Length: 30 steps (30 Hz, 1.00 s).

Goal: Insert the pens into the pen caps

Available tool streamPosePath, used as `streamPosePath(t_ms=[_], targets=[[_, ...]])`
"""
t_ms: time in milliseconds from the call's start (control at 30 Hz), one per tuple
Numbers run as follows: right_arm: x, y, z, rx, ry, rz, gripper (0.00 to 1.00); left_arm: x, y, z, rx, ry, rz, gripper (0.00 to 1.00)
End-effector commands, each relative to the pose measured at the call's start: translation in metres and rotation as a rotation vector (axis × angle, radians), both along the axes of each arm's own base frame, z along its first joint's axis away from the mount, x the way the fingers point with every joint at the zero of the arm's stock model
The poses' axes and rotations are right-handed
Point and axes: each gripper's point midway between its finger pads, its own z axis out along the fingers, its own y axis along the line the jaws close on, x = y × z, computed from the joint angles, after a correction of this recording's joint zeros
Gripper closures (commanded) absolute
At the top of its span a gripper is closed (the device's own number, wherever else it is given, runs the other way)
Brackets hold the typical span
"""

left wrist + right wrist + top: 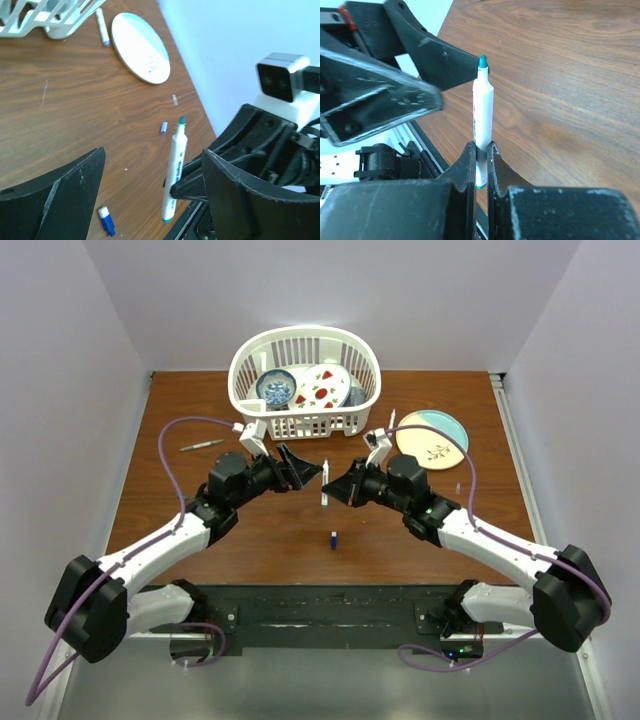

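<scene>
My right gripper (481,150) is shut on the lower barrel of a white pen (482,117), holding it upright above the table with its bare teal tip (482,61) pointing up. From above, that pen (325,486) hangs between the two grippers. My left gripper (150,160) is open and empty, and its fingers (445,59) stand close to the pen's tip. A blue-and-white pen cap (106,220) lies on the wood below, and a smaller blue cap (163,127) lies farther off. In the top view the right gripper (333,488) faces the left gripper (308,470).
A white basket (305,420) with plates stands at the back. A pale round plate (432,437) lies right of it. A grey pen (200,445) lies at the far left. Another white pen (102,27) lies by the basket, and a small clear piece (174,99) sits near the table edge.
</scene>
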Motion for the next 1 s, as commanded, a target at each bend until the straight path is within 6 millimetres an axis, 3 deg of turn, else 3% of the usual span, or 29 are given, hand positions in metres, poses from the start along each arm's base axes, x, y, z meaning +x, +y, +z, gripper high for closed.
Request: streamPosePath(t_ms=[0, 333, 500, 567, 600, 633, 733, 967], targets=[[-0.005, 0.007, 0.009, 0.032, -0.022, 0.038, 1.0, -0.006, -0.008, 0.02, -0.046, -0.1, -0.068, 0.19], [-0.018, 0.021, 0.022, 0.056, -0.057, 0.119, 1.0, -0.007, -0.024, 0.009, -0.034, -0.087, -0.155, 0.33], [-0.02, 0.023, 0.02, 0.055, -0.05, 0.126, 1.0, -0.013, -0.03, 0.015, -0.061, -0.098, -0.205, 0.71], [-0.021, 0.024, 0.018, 0.055, -0.04, 0.137, 0.94, -0.016, -0.031, 0.02, -0.075, -0.105, -0.22, 0.92], [-0.025, 0.026, 0.02, 0.07, -0.043, 0.158, 0.89, -0.018, -0.032, 0.022, -0.082, -0.106, -0.232, 0.97], [-0.027, 0.028, 0.019, 0.08, -0.034, 0.169, 0.8, -0.02, -0.032, 0.026, -0.096, -0.106, -0.238, 1.0], [-0.037, 0.031, 0.014, 0.115, -0.008, 0.213, 0.65, -0.025, -0.031, 0.035, -0.121, -0.12, -0.25, 1.0], [-0.047, 0.034, 0.014, 0.173, 0.0, 0.257, 0.61, -0.031, -0.029, 0.054, -0.164, -0.147, -0.254, 1.0]])
